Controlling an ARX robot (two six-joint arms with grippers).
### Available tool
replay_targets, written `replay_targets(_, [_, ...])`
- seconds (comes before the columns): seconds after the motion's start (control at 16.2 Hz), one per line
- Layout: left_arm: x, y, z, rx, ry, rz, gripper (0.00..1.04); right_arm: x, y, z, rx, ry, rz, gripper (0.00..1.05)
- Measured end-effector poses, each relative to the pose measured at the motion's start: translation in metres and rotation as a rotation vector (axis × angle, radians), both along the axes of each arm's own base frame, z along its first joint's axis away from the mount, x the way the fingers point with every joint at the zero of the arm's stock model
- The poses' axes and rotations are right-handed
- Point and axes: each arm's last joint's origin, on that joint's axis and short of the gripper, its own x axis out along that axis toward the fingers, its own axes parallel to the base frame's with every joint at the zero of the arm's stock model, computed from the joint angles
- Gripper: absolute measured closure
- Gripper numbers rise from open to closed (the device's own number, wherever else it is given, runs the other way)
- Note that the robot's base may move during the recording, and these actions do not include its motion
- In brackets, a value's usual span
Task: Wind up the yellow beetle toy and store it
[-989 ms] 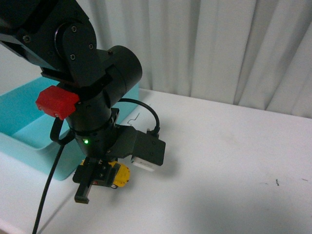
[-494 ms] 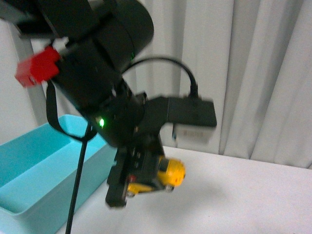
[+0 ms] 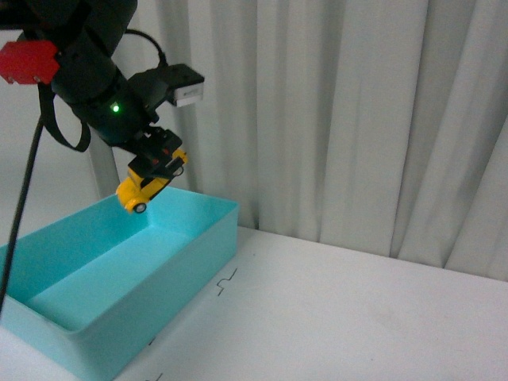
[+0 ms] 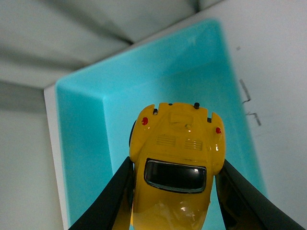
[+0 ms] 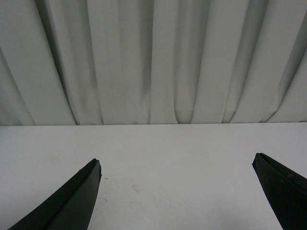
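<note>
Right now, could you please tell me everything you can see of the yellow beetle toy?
The yellow beetle toy is a small, glossy car with a rounded body, dark rear window, two red tail lights and vent slots. The left end effector grips its sides, holding it tilted, rear upward, in the air above the turquoise bin, touching nothing else.

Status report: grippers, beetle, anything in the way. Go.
Left gripper shut on yellow beetle toy, held in the air above the teal bin. Right gripper open, empty, over the table. Nothing between toy and bin.
</note>
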Motion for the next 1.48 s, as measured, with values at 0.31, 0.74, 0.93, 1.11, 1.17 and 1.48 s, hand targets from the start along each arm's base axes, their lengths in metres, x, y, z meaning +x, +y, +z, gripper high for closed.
replay_targets(0.31, [0.019,0.019,-0.078,-0.009,0.105,0.29,0.63,0.0,0.0,0.0,0.0,0.0,0.0,0.07])
replay_targets(0.74, [0.021,0.035,-0.112,0.03,0.164,0.411,0.63,0.0,0.0,0.0,0.0,0.0,0.0,0.07])
replay_targets(0.93, [0.007,0.026,-0.107,-0.021,0.12,0.402,0.07,0.0,0.0,0.0,0.0,0.0,0.0,0.07])
replay_targets(1.11, [-0.012,0.01,-0.056,-0.024,-0.067,0.299,0.07,0.0,0.0,0.0,0.0,0.0,0.0,0.07])
replay_targets(1.17, [-0.013,0.009,-0.053,-0.023,-0.074,0.295,0.07,0.0,0.0,0.0,0.0,0.0,0.0,0.07])
replay_targets(1.48, [-0.03,-0.002,-0.018,-0.007,-0.169,0.237,0.07,0.0,0.0,0.0,0.0,0.0,0.0,0.07])
